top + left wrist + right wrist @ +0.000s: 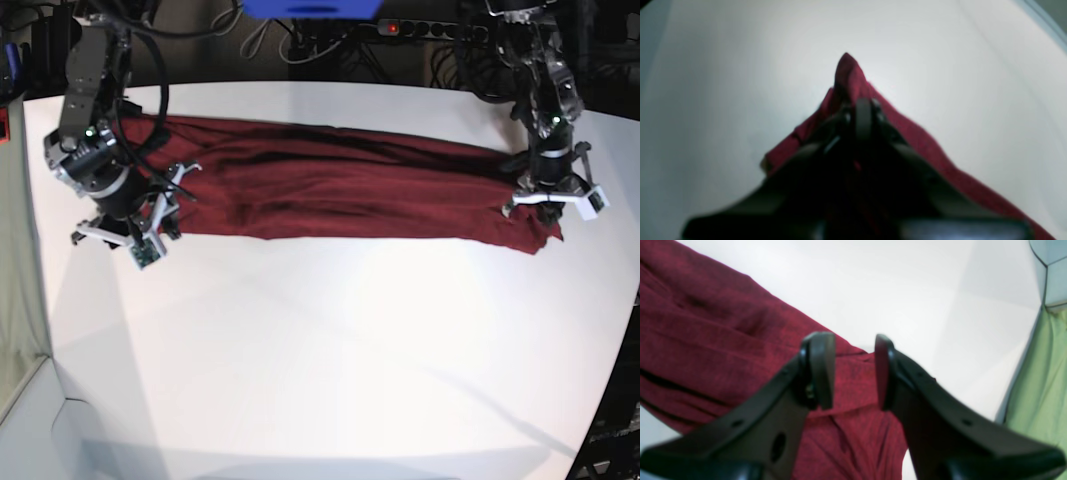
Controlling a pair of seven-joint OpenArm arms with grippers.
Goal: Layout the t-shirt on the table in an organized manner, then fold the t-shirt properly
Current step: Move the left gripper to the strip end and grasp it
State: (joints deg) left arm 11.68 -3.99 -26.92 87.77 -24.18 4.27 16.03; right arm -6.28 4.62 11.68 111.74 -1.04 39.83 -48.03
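The table [330,340] is bare on its near part. Farther back, the t-shirt [340,190] is stretched in a long band from left to right, probably so that it can be spread out flat. Its right end is pinched in the closed left gripper [548,196]. At the left end, the right gripper [853,373] is half open above the cloth, holding nothing.

A blue box [312,7] sits at the far edge, beside a black power strip [430,29] with a red light and tangled cables [262,42]; green cloth [1042,380] hangs at left.
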